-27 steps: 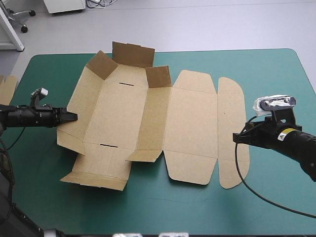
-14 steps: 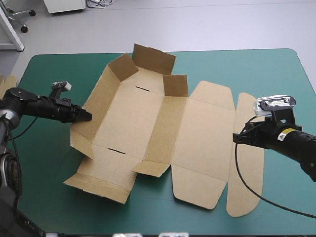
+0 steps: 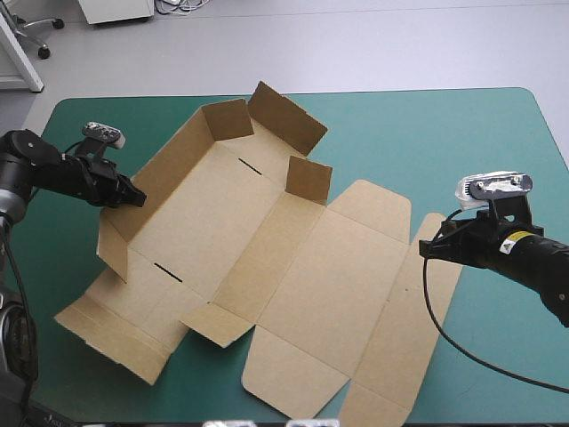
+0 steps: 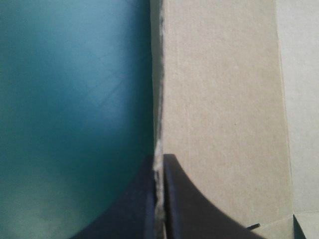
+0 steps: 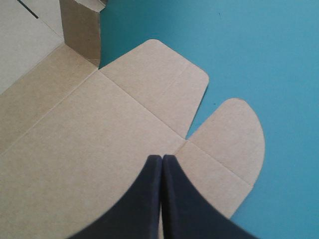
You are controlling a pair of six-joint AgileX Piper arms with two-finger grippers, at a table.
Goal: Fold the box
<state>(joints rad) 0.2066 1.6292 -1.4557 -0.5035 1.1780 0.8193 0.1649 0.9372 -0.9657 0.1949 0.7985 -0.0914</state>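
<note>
Though mostly flat, box [image 3: 222, 213] askew, part-walled

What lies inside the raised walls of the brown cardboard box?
Only the bare floor of the brown cardboard box, with two dark slits; nothing lies on it. The teal-green cover beneath is hidden.

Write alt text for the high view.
A brown box, some walls raised, lies askew on the teal-green table. The left gripper pinches its left wall; the right gripper, shut, hangs over the flat lid's edge.

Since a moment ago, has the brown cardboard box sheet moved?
Yes: the brown cardboard box has turned, its lid end swinging toward the teal-green table's near edge.
</note>
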